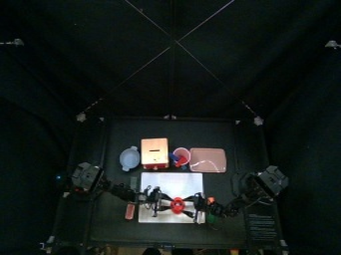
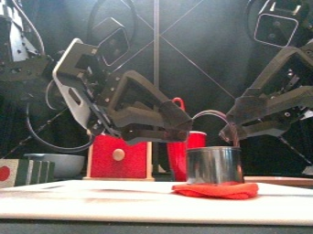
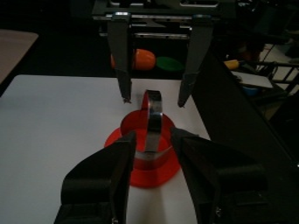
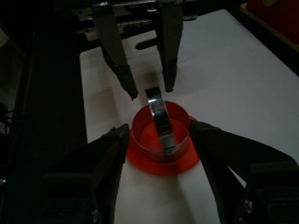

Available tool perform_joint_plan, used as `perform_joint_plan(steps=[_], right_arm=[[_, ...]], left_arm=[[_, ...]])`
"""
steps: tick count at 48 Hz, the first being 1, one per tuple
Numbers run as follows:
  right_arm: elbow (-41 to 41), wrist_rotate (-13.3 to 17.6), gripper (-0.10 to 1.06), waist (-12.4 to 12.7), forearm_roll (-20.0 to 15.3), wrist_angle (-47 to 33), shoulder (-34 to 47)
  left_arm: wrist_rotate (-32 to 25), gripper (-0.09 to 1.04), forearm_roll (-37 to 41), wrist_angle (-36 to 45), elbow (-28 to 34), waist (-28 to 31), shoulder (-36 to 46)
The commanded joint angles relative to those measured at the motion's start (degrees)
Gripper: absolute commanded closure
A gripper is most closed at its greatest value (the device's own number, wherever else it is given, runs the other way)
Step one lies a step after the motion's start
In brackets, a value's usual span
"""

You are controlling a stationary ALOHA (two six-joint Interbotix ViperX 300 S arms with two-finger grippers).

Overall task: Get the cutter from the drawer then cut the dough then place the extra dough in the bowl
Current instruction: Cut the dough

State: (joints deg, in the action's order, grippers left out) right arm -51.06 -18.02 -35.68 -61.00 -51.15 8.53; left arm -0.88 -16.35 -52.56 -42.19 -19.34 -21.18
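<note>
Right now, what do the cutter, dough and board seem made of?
Cutter: metal, likely steel; shiny, reflective wall.
Dough: probably soft modelling clay; matte red, flattened, with an uneven edge.
Board: likely plastic; smooth, plain white.

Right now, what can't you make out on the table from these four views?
- Dough under the cutter: whether it is cut through; the cutter covers it in every view.
- Bowl: contents, too small in the top view.
- Red cup: upper part, covered by the left arm in the front view.
- Wooden box: top, covered by the same arm in the front view.
</note>
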Motion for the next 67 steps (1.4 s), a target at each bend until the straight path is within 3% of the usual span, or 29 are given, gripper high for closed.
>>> perform_joint_plan(steps=[1, 27, 67], right_arm=[[0.79, -0.09, 0.07, 0.26, 0.26, -0.18, -1.23], [0.88, 0.0, 0.15, 0.7, 0.7, 0.53, -0.97], [1.32, -0.09, 0.15, 1.14, 0.97, 1.14, -0.35]], left_arm=[[-0.09, 0.17, -0.09, -0.26, 1.14, 0.0, 0.88], [-0.35, 0.18, 0.0, -0.18, 2.29, 0.09, -0.53], [-0.26, 0.19, -0.09, 3.08, 3.08, 0.44, -0.62]])
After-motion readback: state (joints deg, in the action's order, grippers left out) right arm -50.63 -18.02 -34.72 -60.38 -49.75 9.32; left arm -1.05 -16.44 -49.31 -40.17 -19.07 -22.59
